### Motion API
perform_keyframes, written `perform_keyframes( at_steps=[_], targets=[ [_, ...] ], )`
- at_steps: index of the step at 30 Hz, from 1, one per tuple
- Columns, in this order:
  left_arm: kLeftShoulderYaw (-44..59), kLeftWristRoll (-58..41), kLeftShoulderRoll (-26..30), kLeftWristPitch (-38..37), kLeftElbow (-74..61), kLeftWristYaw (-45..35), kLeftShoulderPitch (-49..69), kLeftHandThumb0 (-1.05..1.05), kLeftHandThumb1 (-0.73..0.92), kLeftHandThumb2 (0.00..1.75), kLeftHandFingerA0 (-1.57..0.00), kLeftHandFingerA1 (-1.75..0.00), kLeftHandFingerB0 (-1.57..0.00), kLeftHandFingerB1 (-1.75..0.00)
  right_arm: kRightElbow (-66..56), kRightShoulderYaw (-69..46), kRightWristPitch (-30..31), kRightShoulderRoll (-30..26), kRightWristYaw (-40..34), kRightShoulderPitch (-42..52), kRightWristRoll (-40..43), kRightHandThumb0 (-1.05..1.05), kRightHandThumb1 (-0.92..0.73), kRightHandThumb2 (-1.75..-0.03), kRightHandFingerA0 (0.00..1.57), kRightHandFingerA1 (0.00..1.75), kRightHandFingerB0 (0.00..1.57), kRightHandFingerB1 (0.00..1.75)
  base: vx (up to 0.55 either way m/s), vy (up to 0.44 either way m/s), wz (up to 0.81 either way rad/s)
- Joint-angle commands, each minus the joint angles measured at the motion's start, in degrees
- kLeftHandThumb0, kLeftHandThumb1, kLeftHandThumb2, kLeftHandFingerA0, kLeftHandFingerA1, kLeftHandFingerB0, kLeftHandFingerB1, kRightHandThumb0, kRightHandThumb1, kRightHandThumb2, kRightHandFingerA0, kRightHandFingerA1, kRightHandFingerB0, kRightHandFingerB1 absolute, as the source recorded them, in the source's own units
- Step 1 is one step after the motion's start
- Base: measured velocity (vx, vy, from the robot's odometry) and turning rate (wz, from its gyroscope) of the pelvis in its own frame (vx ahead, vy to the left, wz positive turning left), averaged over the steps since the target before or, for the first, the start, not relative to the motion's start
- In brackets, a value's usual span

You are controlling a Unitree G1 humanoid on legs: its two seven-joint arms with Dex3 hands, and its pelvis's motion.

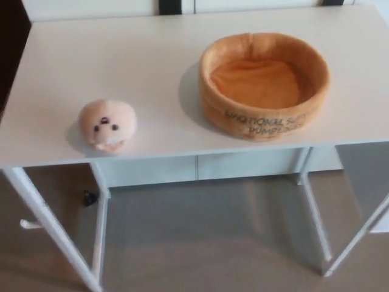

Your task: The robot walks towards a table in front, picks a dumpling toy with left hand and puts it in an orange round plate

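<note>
A pale pink plush dumpling toy (pixel 107 124) with a small dark face sits near the front left edge of the white table (pixel 115 61). To its right stands the orange round plush plate (pixel 264 85), a soft bowl with raised walls and dark lettering on its front; it holds nothing. Neither of my hands shows in the head view.
The table's front edge runs across the middle of the picture, with white legs (pixel 55 234) below it on grey floor. A white cabinet (pixel 200 164) stands behind, under the tabletop. A small black object (pixel 90 198) lies on the floor at the left.
</note>
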Motion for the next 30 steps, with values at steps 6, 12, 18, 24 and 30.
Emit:
perform_keyframes(
  at_steps=[6, 12, 18, 24, 30],
  targets=[
    [0.08, 0.46, 0.58, 0.0, -1.06, 1.62, -1.03, -0.09, 0.39, 0.84, -0.3, -0.56, -0.22, -0.5, -1.21, -0.05, 0.38, -0.17, -0.7, -0.37, 0.67, -0.34, -0.41, -0.62, 0.53, 0.52, 0.36, 0.43, 0.08, -0.134, -0.01],
    [5.12, -5.05, 0.33, -5.62, -9.35, 0.47, 3.47, -0.07, 0.41, 0.87, -0.24, -0.55, -0.22, -0.5, -0.06, -0.28, 0.1, -0.43, -1.28, -1.11, 0.55, -0.26, -0.46, -0.54, 0.55, 0.47, 0.39, 0.37, -0.01, 0.022, -0.05],
    [11.44, -10.72, 1.8, -5.2, -12.62, -3.43, 6.29, -0.09, 0.41, 0.86, -0.23, -0.54, -0.2, -0.5, 0.59, -0.79, -0.04, -0.8, -1.06, -1.87, 0.98, -0.27, -0.47, -0.54, 0.58, 0.47, 0.39, 0.37, 0.02, 0.143, 0.03],
    [18.46, -18.94, 1.71, -7.32, -34.7, -4.6, 13.47, -0.07, 0.4, 0.86, -0.23, -0.55, -0.19, -0.5, 1.46, -0.58, -0.21, -0.43, -1.06, -2.85, 0.79, -0.29, -0.46, -0.54, 0.54, 0.46, 0.38, 0.37, 0.02, -0.031, 0.06],
    [22.82, -26.53, 4.03, -2.23, -58.01, -4.1, 13.67, -0.1, 0.42, 0.86, -0.22, -0.54, -0.19, -0.49, -1.36, -0.23, 0.73, 0.04, -1.8, -2.16, 0.46, -0.28, -0.45, -0.53, 0.57, 0.47, 0.39, 0.37, 0.01, -0.058, 0.04]
  ],
)
